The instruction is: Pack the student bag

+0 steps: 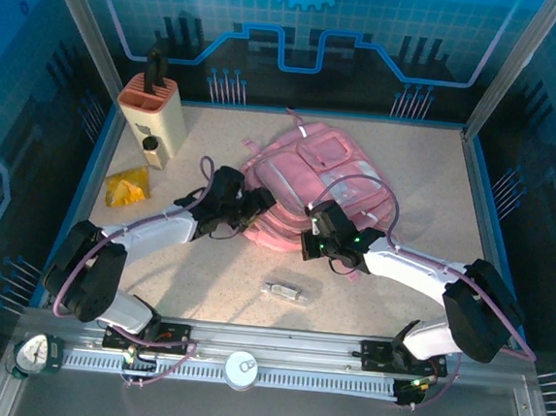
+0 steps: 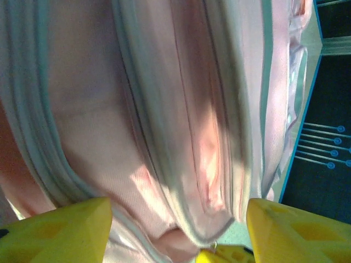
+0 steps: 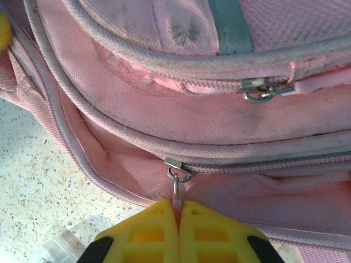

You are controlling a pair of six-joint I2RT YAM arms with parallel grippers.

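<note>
Scanning for text: small clear packet (image 1: 283,291) on table (image 1: 427,172) near front edge, print too small to read.

L gripper (image 1: 262,205) at left flank of student bag (image 1: 312,157). Wrist view shows its yellow fingers (image 2: 55,230) spread wide and released, w/ pink fabric and zip seams just ahead. Can't tell if touching.

R gripper (image 3: 178,211) clenched, yellow tips pressed together on zip pull (image 3: 175,181) of a lower pocket at bag's near edge. Second zip slider (image 3: 258,90) sits higher up, apart from the tips.

Bag lies flat mid-table, toward the back, between both arms; grubby marks on fabric.

Table is speckled beige w/ blue rim. Beige holder w/ black top (image 1: 152,109) in back-left corner, yellow packet (image 1: 127,185) just in front of it. Walls (image 1: 273,42) are blue w/ circuit-line pattern.
</note>
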